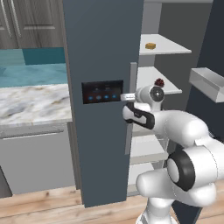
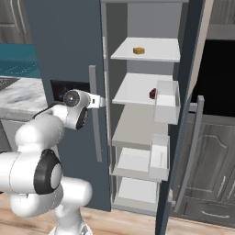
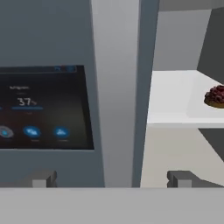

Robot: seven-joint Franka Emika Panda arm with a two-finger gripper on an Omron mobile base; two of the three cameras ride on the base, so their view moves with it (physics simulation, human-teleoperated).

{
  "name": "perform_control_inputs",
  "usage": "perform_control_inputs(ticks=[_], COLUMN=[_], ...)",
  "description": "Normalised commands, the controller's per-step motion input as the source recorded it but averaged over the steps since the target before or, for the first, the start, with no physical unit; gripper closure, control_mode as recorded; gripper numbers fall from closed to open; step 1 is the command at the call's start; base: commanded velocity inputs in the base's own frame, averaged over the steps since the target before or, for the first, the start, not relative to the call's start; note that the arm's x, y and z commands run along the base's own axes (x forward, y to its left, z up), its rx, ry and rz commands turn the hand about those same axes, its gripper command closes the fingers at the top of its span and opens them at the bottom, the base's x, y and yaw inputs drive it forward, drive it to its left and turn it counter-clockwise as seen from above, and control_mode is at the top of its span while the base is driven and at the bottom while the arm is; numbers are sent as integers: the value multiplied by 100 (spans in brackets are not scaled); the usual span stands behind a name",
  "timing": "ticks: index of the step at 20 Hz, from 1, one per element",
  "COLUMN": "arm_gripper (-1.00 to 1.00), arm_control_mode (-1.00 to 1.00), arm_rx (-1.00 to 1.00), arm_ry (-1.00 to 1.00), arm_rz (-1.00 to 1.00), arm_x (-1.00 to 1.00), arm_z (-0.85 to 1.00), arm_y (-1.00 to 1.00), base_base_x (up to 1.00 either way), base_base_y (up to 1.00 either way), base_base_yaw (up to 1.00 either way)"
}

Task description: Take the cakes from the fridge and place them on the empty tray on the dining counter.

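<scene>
Two cakes in fridge (image 2: 69, 46), door open: yellow cake (image 2: 139, 50) on top shelf, red cake (image 3: 215, 96) one shelf lower, at 3 o'clock in hand view. Gripper (image 3: 111, 178) empty, jaws wide, in front of handle (image 3: 116, 87). We judge risk: reaching forward, fingers strike handle or door edge. Red cake round, bumpy; yellow squarish; both tiny.

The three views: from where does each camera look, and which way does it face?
Left base view: behind the arm's left, facing the fridge; arm at lower right.
Right base view: behind the arm's right, facing the open shelves; arm at lower left.
Hand view: on the hand, facing the control panel; open tool below.
All three share the dark red cake.
</scene>
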Motion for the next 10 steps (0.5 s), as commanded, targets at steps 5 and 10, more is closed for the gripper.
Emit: perform_control_inputs(ticks=[5, 10], arm_gripper=[-100, -100], arm_control_mode=[-100, -100], arm_rx=[0, 0], arm_ry=[-6, -7], arm_rz=[0, 0], arm_x=[59, 57], arm_z=[-8, -15], arm_y=[-3, -1], base_base_x=[0, 0], base_base_y=[0, 0], base_base_yaw=[0, 0])
